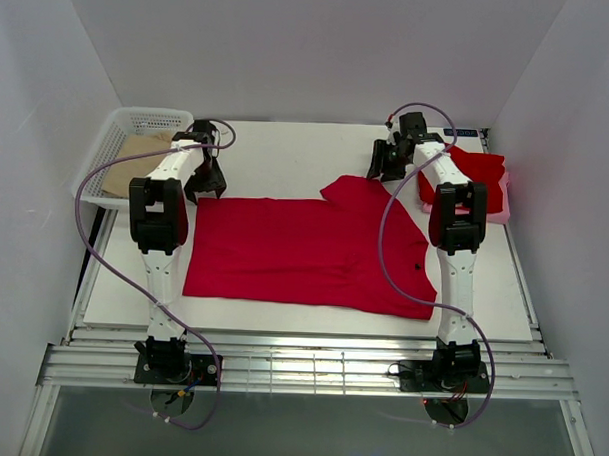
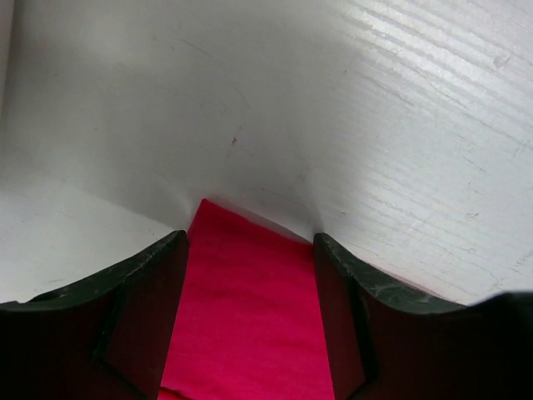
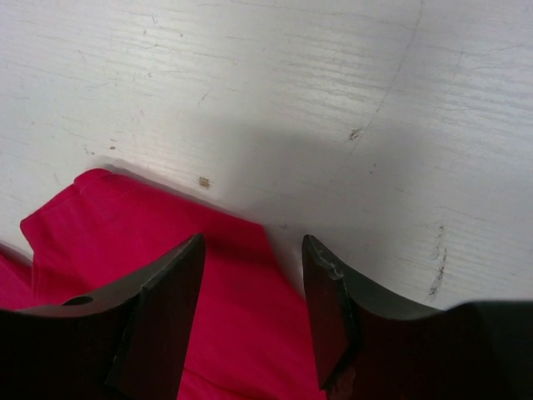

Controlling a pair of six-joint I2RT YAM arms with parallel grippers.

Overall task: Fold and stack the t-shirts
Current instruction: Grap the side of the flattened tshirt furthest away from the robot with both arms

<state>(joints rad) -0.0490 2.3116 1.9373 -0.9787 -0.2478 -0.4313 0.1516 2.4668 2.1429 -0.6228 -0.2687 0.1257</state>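
smooth red t-shirt point(image 1: 304, 253) with its near side folded in

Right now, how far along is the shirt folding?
Done: one folded t-shirt sits far right on the pink piece. In hand: a second t-shirt lies partly folded on the table; the left gripper and right gripper are open at its far edge, red cloth between their fingers, not pinched. Left: finish folding it and stack it on the first.
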